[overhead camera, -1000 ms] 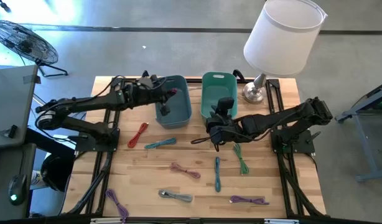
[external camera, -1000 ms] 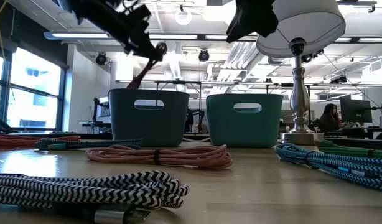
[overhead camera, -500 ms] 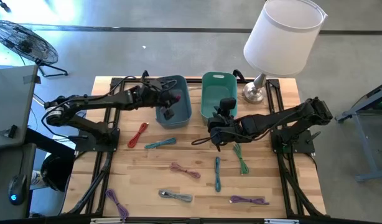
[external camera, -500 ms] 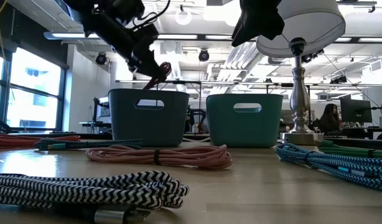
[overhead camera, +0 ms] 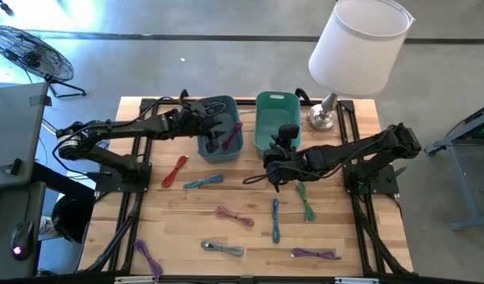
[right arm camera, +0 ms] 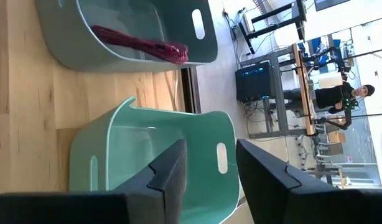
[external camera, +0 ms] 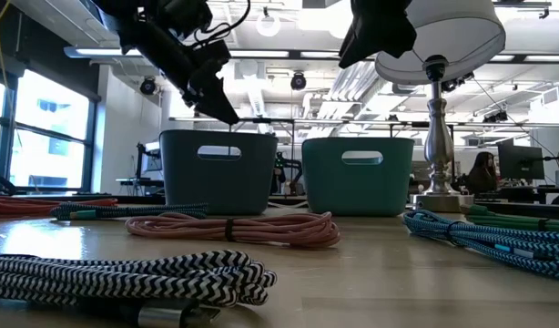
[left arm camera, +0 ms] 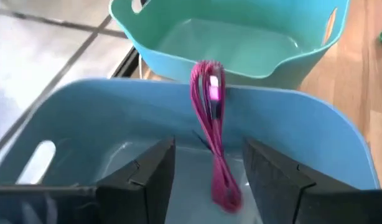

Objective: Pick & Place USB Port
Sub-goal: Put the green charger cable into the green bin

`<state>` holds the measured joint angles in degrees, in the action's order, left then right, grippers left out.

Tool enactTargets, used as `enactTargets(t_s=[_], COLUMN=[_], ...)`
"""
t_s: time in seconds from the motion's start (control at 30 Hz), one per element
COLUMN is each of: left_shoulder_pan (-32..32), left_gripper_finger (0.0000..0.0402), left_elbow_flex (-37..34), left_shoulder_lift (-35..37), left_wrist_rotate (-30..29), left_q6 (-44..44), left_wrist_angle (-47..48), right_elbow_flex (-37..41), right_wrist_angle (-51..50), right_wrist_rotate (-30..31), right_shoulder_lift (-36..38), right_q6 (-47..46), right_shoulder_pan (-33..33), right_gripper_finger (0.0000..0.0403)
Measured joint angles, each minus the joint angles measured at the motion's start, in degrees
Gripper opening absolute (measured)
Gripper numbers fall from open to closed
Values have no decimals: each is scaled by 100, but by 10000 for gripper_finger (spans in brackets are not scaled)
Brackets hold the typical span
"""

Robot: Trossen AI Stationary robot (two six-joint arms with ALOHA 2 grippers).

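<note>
Magenta cable (left arm camera: 211, 134) draped against blue bin's (overhead camera: 234, 142) rim, left fingers (left arm camera: 150, 171) spread above, right fingers (right arm camera: 172, 171) spread near teal bin (overhead camera: 275, 101).

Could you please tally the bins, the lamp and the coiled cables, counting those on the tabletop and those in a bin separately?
Bins: 2, blue and green
Lamp: 1
Cables on the tabletop: 8, red, teal, pink, blue, green, grey, purple, purple
Magenta cable in the blue bin: 1
Total: 12

Grey concrete floor (overhead camera: 187, 67) surrounds the light wooden slatted table (overhead camera: 250, 237). Tall windows (external camera: 38, 137) at left; a black floor fan (overhead camera: 29, 51) stands far left.
</note>
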<state>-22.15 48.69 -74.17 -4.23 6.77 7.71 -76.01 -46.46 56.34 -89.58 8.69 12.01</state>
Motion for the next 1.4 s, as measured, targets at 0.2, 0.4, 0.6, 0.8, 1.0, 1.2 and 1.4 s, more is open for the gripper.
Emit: enactTargets(t_s=[0.2,0.4,0.6,0.8,1.0,1.2,1.4], left_shoulder_pan=[-97,-56,385,496,492,494,494], left_gripper_finger=[189,189,190,190,190,190,190], left_elbow_flex=[5,335,603,624,623,623,623], left_shoulder_lift=[168,544,714,721,719,719,719], left_wrist_rotate=[1510,3515,4027,3941,3772,3819,3818], left_q6=[-92,147,716,952,1127,1298,1238], left_wrist_angle=[-900,-1572,-1594,-1277,-790,-394,-136], right_elbow_flex=[-2,-2,-4,-7,-7,-4,-4], right_wrist_angle=[-727,-1528,-2305,-3595,-3484,-3471,-3479], right_wrist_rotate=[-1372,-2263,-3681,-4152,-4661,-5032,-5081], right_shoulder_lift=[270,1037,1723,1656,1279,727,69], right_q6=[-164,-1508,-3707,-5518,-5972,-6127,-6140], right_shoulder_pan=[119,468,643,767,981,1058,1160], right_gripper_finger=[133,133,133,133,133,158,207])
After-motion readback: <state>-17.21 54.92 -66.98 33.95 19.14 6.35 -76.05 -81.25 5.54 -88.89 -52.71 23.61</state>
